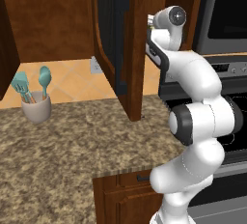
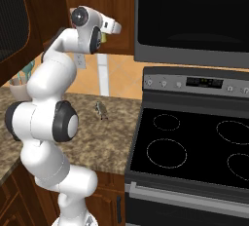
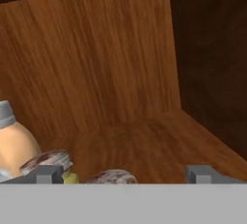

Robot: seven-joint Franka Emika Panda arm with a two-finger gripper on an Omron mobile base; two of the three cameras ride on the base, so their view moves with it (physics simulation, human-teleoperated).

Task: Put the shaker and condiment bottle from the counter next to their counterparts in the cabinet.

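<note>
My gripper (image 3: 124,175) is open inside the cabinet (image 3: 96,63), just above its wooden shelf, with nothing between the fingertips (image 3: 46,174). Below them are two mottled grey shaker caps (image 3: 112,175) and a bit of yellow-green. An orange-bodied bottle (image 3: 14,146) with a pale grey cap stands at the left; I cannot tell whether it is the condiment bottle. The shaker (image 2: 101,109), tiny with a grey cap, stands on the counter (image 2: 97,137) near the stove. The cabinet door (image 1: 113,35) hangs open, and my arm reaches up past it.
A black-topped stove (image 2: 194,147) adjoins the counter on the right, under a dark microwave (image 2: 194,15). A beige holder with teal utensils (image 1: 36,107) stands at the back left of the counter (image 1: 72,150). The open door's edge is close beside my forearm.
</note>
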